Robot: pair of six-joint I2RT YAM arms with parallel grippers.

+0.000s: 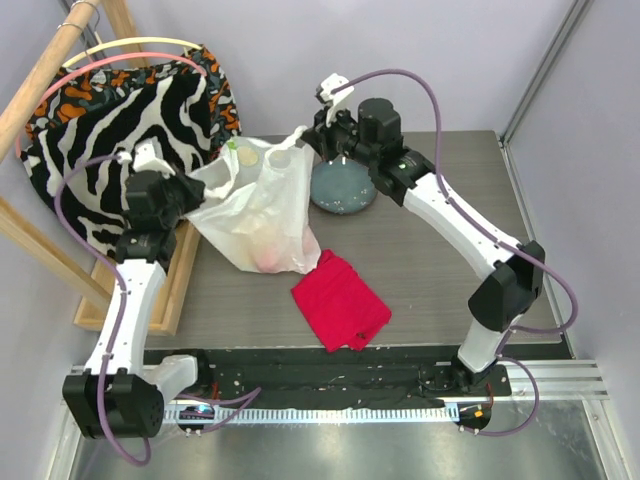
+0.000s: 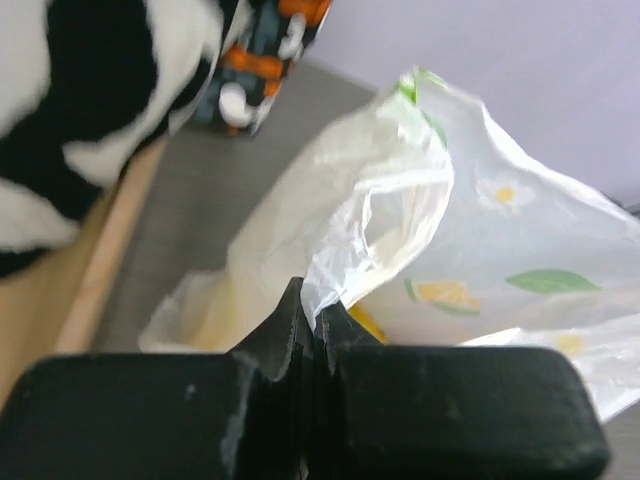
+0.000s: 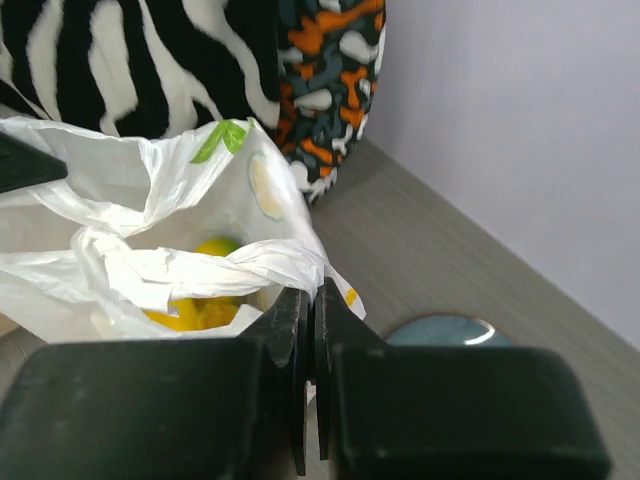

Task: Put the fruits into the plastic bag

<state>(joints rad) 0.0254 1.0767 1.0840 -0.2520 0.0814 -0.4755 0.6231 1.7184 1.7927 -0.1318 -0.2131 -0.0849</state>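
The white plastic bag (image 1: 262,212) with citrus prints hangs stretched between my two grippers over the table. My left gripper (image 1: 196,186) is shut on the bag's left edge; in the left wrist view its jaws (image 2: 312,308) pinch a fold of the bag (image 2: 420,230). My right gripper (image 1: 312,135) is shut on the bag's right handle; the right wrist view shows the handle (image 3: 200,268) pinched between the jaws (image 3: 308,298). Yellow fruits (image 3: 200,305) lie inside the bag, and a reddish round one (image 1: 272,255) shows through its bottom.
A dark grey-green plate (image 1: 343,188) stands behind the bag to the right; it also shows in the right wrist view (image 3: 440,330). A red folded cloth (image 1: 340,300) lies in front. Zebra-striped fabric (image 1: 120,130) hangs on a wooden frame at the left.
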